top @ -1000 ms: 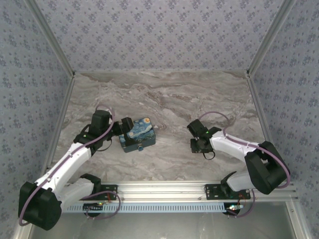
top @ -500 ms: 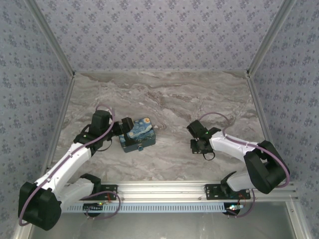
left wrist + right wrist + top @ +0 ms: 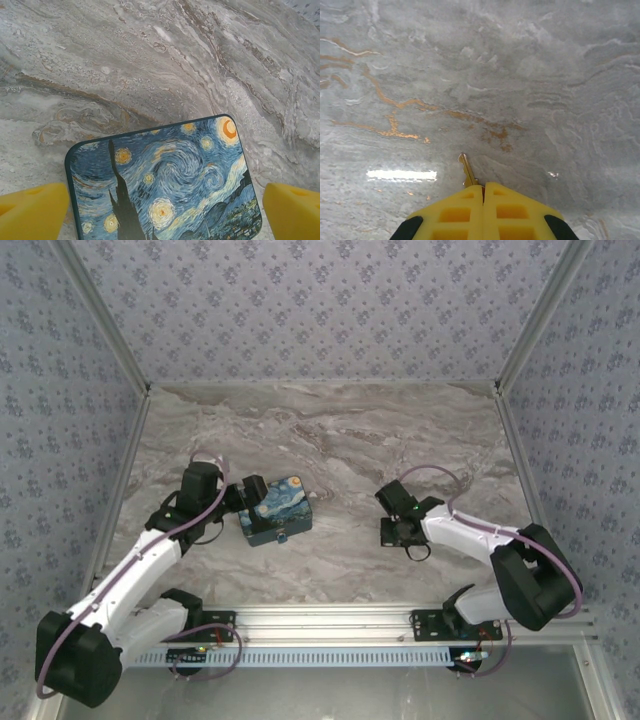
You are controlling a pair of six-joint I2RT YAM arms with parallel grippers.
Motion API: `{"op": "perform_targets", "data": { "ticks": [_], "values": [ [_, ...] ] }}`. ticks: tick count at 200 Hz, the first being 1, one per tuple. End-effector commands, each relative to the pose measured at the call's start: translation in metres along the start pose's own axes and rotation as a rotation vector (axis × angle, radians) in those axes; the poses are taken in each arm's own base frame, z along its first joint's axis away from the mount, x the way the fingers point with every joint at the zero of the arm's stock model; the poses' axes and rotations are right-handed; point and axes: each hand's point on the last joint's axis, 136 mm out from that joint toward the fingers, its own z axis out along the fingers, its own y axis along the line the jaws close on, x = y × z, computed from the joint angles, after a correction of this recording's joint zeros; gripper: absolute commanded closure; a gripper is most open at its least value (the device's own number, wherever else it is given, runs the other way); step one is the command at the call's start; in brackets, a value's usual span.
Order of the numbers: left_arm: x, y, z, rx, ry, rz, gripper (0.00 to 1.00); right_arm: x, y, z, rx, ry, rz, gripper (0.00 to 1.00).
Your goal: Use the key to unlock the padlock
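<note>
Firmly, the key is pinched between the clenched yellow tips of the right gripper. Its thin shaft is seen sticking out past the tips toward the far side, low over the marble table. Whether the key's tip is touching the surface cannot be told. From above, this gripper is found right of centre, well apart from the box, with bare marble between them.

The left gripper is held released at the far left corner of the starry-night printed box. In the left wrist view its yellow fingers are spread wide, and the printed lid is framed between them. Contact with the box cannot be judged.

The padlock is made out as a tiny teal piece against the near face of the box, by the clasp. It is too small for its shackle to be read, so its locked or unlocked condition cannot be told.
</note>
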Motion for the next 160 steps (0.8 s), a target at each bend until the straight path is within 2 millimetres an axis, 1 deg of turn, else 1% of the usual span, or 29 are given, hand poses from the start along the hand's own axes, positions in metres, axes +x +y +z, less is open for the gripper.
{"op": "perform_targets", "data": {
  "ticks": [1, 20, 39, 66, 99, 120, 147, 160],
  "values": [
    [-0.016, -0.017, -0.011, 0.053, -0.048, 0.013, 0.01, 0.006, 0.006, -0.002, -0.071, 0.004, 0.032, 1.00],
    [-0.020, -0.028, -0.014, 0.104, -0.058, 0.000, 0.01, -0.007, 0.015, -0.014, -0.154, -0.078, 0.054, 1.00],
    [-0.023, -0.042, -0.016, 0.167, -0.060, -0.019, 0.00, -0.024, 0.025, -0.031, -0.242, -0.181, 0.059, 1.00],
    [-0.027, -0.071, -0.019, 0.278, -0.047, -0.035, 0.01, -0.045, 0.040, -0.057, -0.360, -0.327, 0.033, 1.00],
    [-0.027, -0.105, -0.018, 0.385, 0.007, -0.091, 0.03, -0.066, 0.052, -0.085, -0.446, -0.437, 0.024, 1.00],
    [-0.026, -0.123, -0.011, 0.444, 0.063, -0.231, 0.03, -0.082, 0.064, -0.106, -0.503, -0.505, 0.015, 1.00],
    [-0.026, -0.130, 0.007, 0.460, 0.149, -0.532, 0.03, -0.104, 0.081, -0.134, -0.567, -0.597, -0.014, 1.00],
    [-0.027, -0.134, 0.013, 0.479, 0.174, -0.646, 0.06, -0.112, 0.090, -0.143, -0.584, -0.625, -0.036, 1.00]
  ]
}}
